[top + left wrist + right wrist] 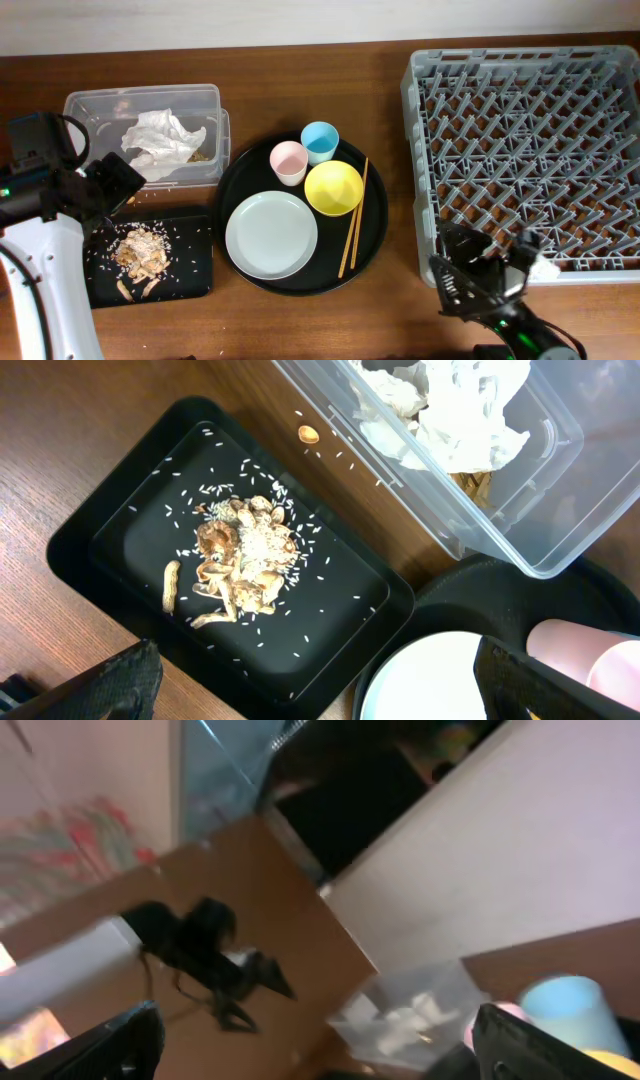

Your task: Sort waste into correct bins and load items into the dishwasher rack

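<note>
Napkin (pixel 158 140) and scraps (pixel 140 255) lie binned at left. Left gripper (pixel 320 680) and right gripper (pixel 487 275) both gape empty; we should pinch the yellow bowl (pixel 333 187) by its rim, centre frame, squarely.

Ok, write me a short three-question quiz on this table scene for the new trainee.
1. True or false: the food scraps lie in the shallow black tray.
2. How many cups stand on the round black tray?
3. The crumpled napkin lies in: A) the shallow black tray, B) the round black tray, C) the clear box.

Key
1. True.
2. Two: the pink cup and the blue cup.
3. C.
</note>
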Controlling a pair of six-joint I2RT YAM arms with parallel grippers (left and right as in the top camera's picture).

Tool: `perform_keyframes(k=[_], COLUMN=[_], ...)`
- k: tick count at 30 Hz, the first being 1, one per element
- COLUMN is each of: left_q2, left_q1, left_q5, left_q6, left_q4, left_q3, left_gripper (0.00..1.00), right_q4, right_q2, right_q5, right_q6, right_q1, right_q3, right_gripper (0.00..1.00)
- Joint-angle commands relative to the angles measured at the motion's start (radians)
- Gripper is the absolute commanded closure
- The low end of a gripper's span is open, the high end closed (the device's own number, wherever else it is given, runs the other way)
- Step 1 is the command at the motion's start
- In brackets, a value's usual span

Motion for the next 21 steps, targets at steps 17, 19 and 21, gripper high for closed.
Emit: perform_keyframes(k=[17, 19, 21], left_q2=[-0.013, -0.013, -0.013], left_q1=[0.005, 0.005, 0.005], left_q5=[-0.003, -0.003, -0.003], left_q6=[0.006, 0.006, 0.006], left_q4=[-0.002, -0.002, -0.001], left_q3=[0.008, 0.008, 0.008], left_gripper=[0.01, 0.01, 0.01], right_q4=[-1.648, -1.707, -1.727], right_q2=[1.265, 1.389, 1.542], right_q5=[0.592, 0.792, 0.940], right_q6=[-0.945, -0.940, -0.940], right_q1=[0.423, 0.570, 0.698], right_q3=[1.550, 1.596, 1.609], right_gripper=[0.01, 0.01, 0.01])
